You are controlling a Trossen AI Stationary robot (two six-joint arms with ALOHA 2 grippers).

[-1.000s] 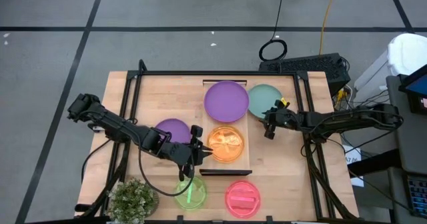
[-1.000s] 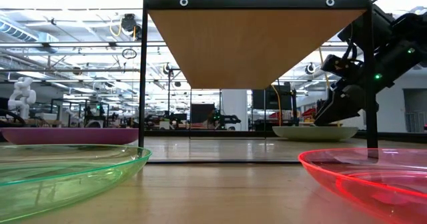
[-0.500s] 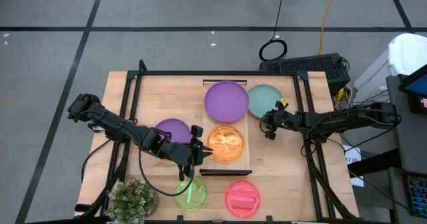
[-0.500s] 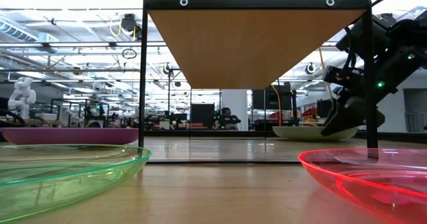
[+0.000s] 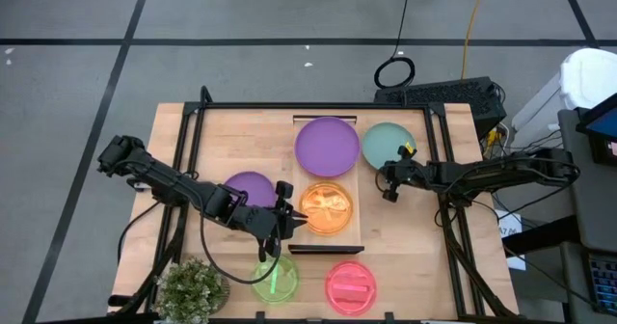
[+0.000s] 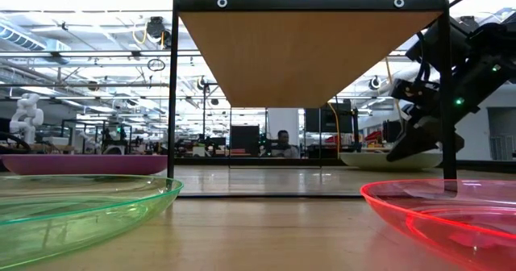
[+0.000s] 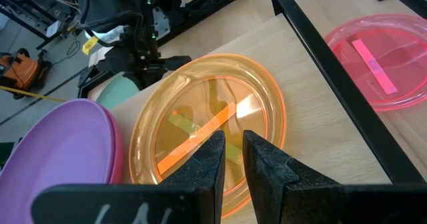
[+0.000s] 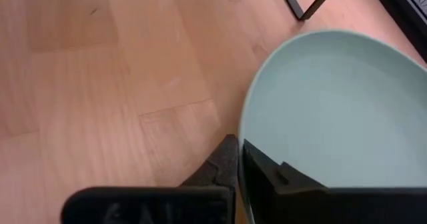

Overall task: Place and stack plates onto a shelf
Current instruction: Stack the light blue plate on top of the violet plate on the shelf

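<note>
While the right gripper pinches the rim of the teal plate near the table's right edge, beside the shelf, the left gripper hovers empty over the orange plate lying on the shelf.

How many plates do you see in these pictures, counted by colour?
Purple plates: 2, the second partly under the left arm
Teal plate: 1
Orange plate: 1
Green plate: 1
Pink-red plate: 1
Total: 6 plates
</note>
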